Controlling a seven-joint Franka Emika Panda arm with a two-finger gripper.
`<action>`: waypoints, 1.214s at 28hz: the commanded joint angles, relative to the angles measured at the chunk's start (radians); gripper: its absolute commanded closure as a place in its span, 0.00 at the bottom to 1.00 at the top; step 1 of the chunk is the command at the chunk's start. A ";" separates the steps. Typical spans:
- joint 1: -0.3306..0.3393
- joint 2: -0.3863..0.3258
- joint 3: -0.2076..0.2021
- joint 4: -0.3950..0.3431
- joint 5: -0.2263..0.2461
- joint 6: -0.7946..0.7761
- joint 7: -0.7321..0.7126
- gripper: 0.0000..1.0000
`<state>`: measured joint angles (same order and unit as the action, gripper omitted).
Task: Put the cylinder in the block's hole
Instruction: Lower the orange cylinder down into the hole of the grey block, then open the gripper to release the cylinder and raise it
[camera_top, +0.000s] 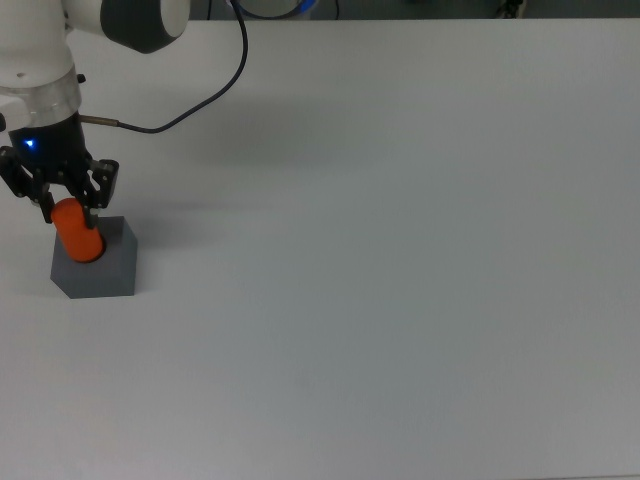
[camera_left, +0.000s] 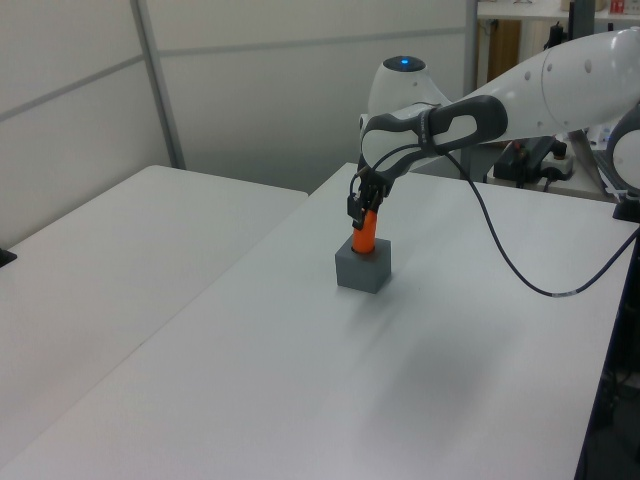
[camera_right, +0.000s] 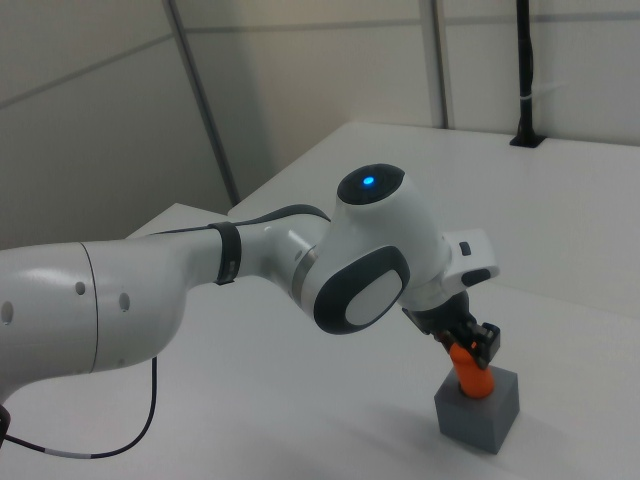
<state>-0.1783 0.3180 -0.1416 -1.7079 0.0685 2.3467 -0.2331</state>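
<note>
Top view has the gripper (camera_top: 68, 205) clamped on the orange cylinder (camera_top: 79, 233), its lower end down in the grey block (camera_top: 105, 275) at 9 o'clock on the white table (camera_top: 400, 260), tilted slightly.

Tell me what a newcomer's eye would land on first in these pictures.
The bright orange cylinder stands out at once, rising from the top of the grey block near the top view's left edge, the only colour on the plain white table. Next comes the bulky white arm that fills the right view's left half, its black claw set around the cylinder's upper end.
</note>
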 joint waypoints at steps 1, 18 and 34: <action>0.008 0.003 -0.001 0.001 -0.001 0.000 -0.020 0.82; 0.008 -0.007 0.000 0.005 -0.012 -0.006 0.001 0.00; 0.026 -0.070 0.000 0.204 -0.030 -0.532 -0.006 0.00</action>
<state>-0.1747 0.2637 -0.1357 -1.5927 0.0640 2.0261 -0.2337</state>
